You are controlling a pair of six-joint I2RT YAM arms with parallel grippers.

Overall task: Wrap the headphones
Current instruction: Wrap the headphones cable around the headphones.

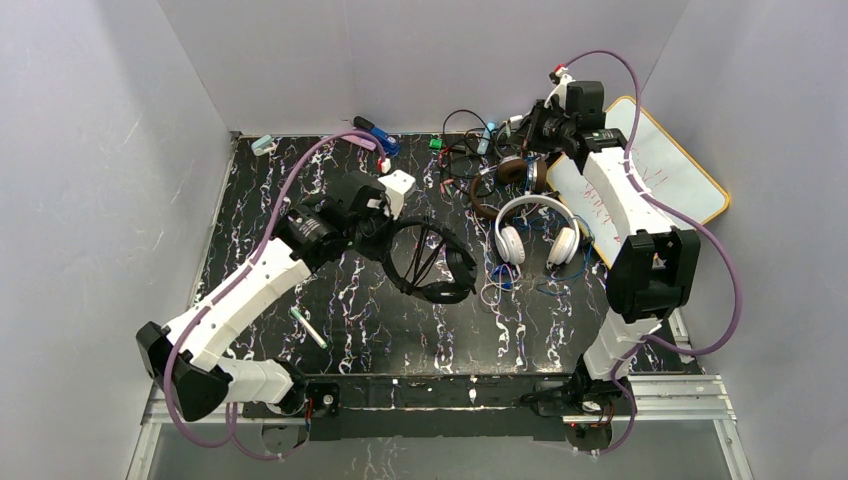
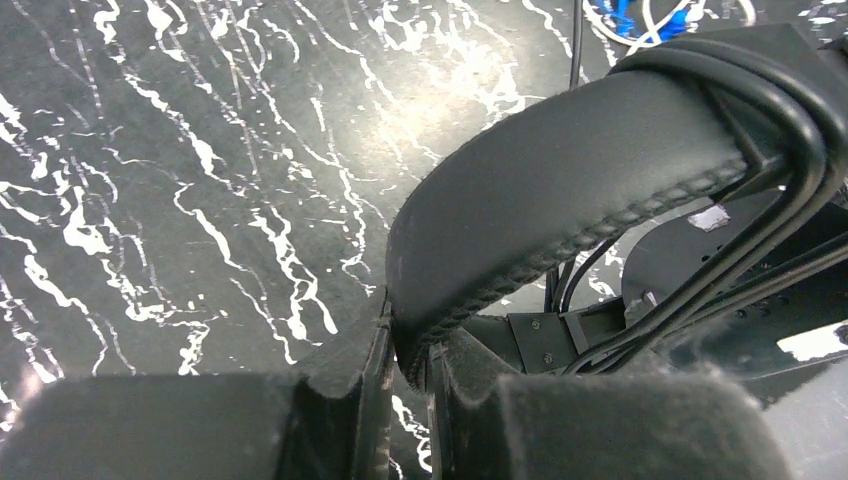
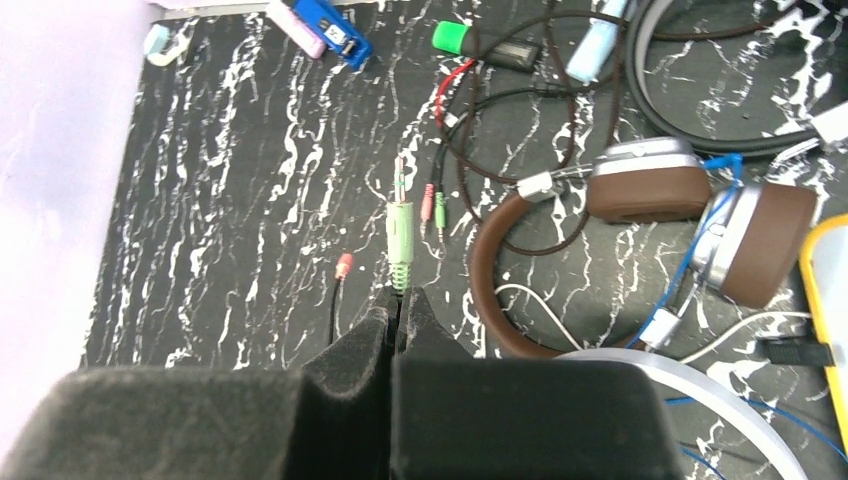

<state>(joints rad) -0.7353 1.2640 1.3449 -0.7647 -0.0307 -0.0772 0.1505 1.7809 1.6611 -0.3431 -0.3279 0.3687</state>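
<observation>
The left claw (image 2: 405,360) pinches the cord-wound headband of the black headphones (image 2: 560,190) at mid-desk (image 1: 260,220). Right of them lie the white headphones (image 1: 512,243), with the brown headphones (image 3: 640,190) behind; there the right claw (image 3: 398,305) is pressed together on a green plug (image 3: 400,235). The whiteboard (image 1: 670,170) has red scribbles too small to read.
</observation>
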